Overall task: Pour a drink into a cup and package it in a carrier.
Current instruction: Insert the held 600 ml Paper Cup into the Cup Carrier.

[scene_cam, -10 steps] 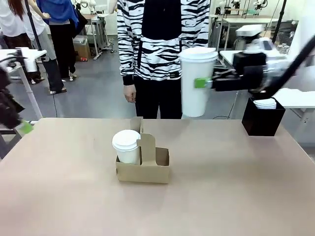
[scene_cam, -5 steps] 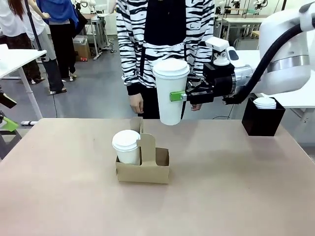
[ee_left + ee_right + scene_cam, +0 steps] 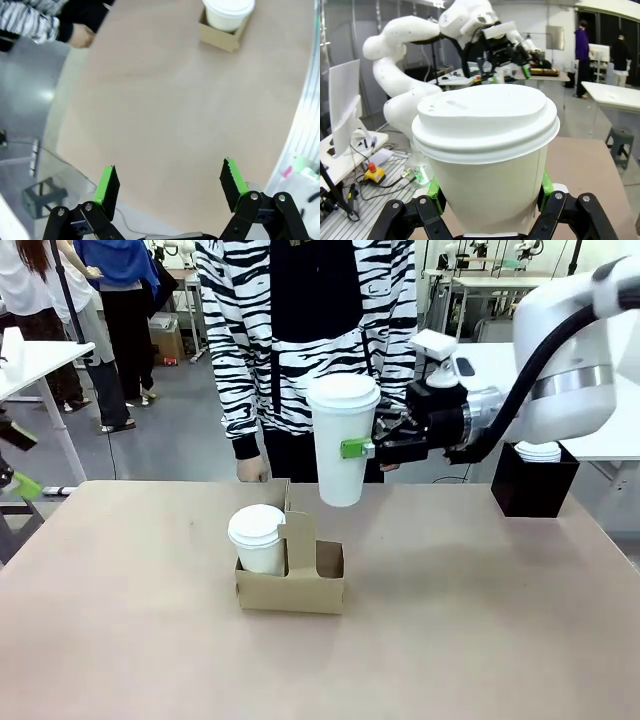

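A tall white paper cup with a white plastic lid point(image 3: 343, 440) is held in the air by the right gripper point(image 3: 362, 448), above and just to the right of the low brown cardboard carrier with an upright handle tab point(image 3: 292, 575). The green pads are pressed against the cup wall at about mid-height, and in the right wrist view the cup point(image 3: 487, 160) is seen clamped between both fingers of the right gripper point(image 3: 490, 200), upright and not visibly crushed. The carrier stands on the light brown table point(image 3: 480, 620), with a shorter white lidded cup point(image 3: 257, 537) already seated in its left compartment; the right compartment is open. The left gripper point(image 3: 170, 182) is held high above the table with its fingers spread wide and nothing between them.

Handling is judged as follows. The paper wall is thin and yields under pressure, so a firm squeeze could buckle it or lift the lid. The contents cannot be seen; it is probably filled, in which case it would be top-heavy and should be kept upright. The mid-height grip below the lid rim is judged suitable. The cardboard carrier is light and may slide or tip if the cup base catches the hole edge or the handle tab, so a straight, centred descent is advised
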